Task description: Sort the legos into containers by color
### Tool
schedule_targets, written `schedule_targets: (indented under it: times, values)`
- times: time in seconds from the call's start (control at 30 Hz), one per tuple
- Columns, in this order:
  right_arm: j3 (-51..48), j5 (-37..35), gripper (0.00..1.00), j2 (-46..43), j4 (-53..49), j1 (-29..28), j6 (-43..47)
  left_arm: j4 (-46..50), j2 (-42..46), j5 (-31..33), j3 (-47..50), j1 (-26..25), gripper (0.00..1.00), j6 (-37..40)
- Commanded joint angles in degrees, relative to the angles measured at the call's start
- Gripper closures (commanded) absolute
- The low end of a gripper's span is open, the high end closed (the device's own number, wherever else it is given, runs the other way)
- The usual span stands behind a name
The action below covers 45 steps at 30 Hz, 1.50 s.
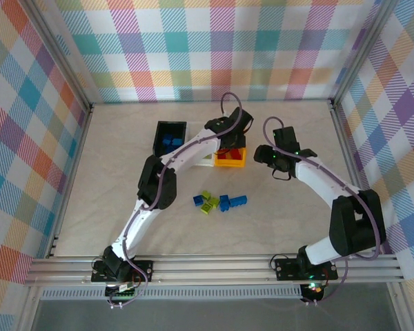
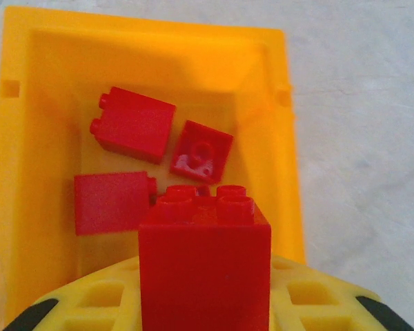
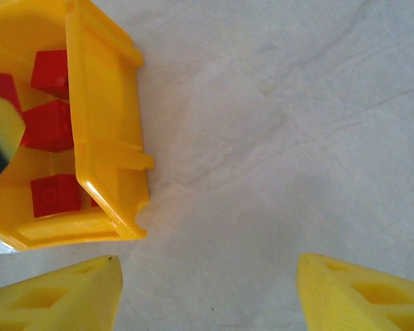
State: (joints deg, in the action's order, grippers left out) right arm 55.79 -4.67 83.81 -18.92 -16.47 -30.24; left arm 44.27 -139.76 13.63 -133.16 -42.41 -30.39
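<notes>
Pale marbled tabletop (image 1: 124, 207), plaid walls round it. L arm (image 1: 159, 183) stretches from its base up and across to the row of bins. R arm (image 1: 331, 186) bends in from the right side twd the same row.

Three bins stand side by side twd the far part of the tabletop:
- black bin (image 1: 171, 123) at left, w/ blue bricks (image 1: 169, 143) inside.
- clear bin (image 1: 205, 162) in the middle, mostly hidden under the L arm; contents can't tell.
- orange bin (image 1: 231, 163) at right, just beside the clear one.

L end effector (image 1: 229, 143) hangs over the orange bin, clamped on a red brick (image 2: 204, 269). Brick's studded end points twd the bin. Its yellow fingers (image 2: 83, 303) show either side of the brick at the bottom of the L wrist view. Under it, three more red bricks (image 2: 132, 124) lie loose on the bin floor, close together, at diff. angles.

R end effector (image 1: 269, 157) sits just right of the orange bin, over bare tabletop. Its fingers (image 3: 62, 296) are wide apart w/ nothing btwn them. In the R wrist view the bin's outer wall is at upper left, clear of both fingers.

Unsorted cluster lies on the tabletop nearer the arm bases, btwn the two arms: lime bricks (image 1: 208, 201) bunched together, a single blue brick (image 1: 198, 200) just left of them, and a blue pair (image 1: 231, 201) just right. All well apart from the bins.
</notes>
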Motion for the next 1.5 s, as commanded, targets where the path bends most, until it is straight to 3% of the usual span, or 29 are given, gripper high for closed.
schedule_targets:
  times: [0.0, 0.1, 0.23, 0.4, 0.67, 0.9, 1.13, 1.47]
  values:
    - [-1.5, 1.5, 0.31, -2.9, 0.7, 0.1, -1.5, 5.3, -2.5, 0.0, -6.7, 0.8, 0.65, -0.5]
    - [-2.4, 2.9, 0.29, -4.5, 0.8, 0.2, -1.7, 7.1, -4.0, -1.8, -10.1, 0.8, 0.40, -0.8]
    - [-2.5, 6.0, 0.27, -5.5, -0.4, -0.4, -1.0, 5.8, 0.1, -3.7, -8.0, 0.4, 0.29, -1.3]
    - [-2.4, 8.4, 0.25, -5.7, -2.4, -6.9, 2.6, -3.1, 14.7, -5.6, 7.4, -1.5, 0.00, -1.6]
    - [-2.5, 13.8, 0.28, -0.7, -0.9, -23.2, 8.5, -14.5, 46.8, -1.7, 48.4, -3.0, 0.00, -5.1]
    - [2.5, 11.8, 0.39, 9.9, 1.0, -30.3, 10.5, -7.8, 68.1, 6.0, 72.3, -2.4, 0.00, -10.6]
    - [7.5, 9.5, 0.44, 17.6, 1.4, -30.9, 11.0, -2.3, 76.9, 6.1, 83.4, 1.0, 0.00, -14.8]
    - [10.7, 7.9, 0.53, 22.3, -0.7, -32.5, 12.2, -1.6, 78.6, 6.1, 84.8, 2.7, 0.00, -14.7]
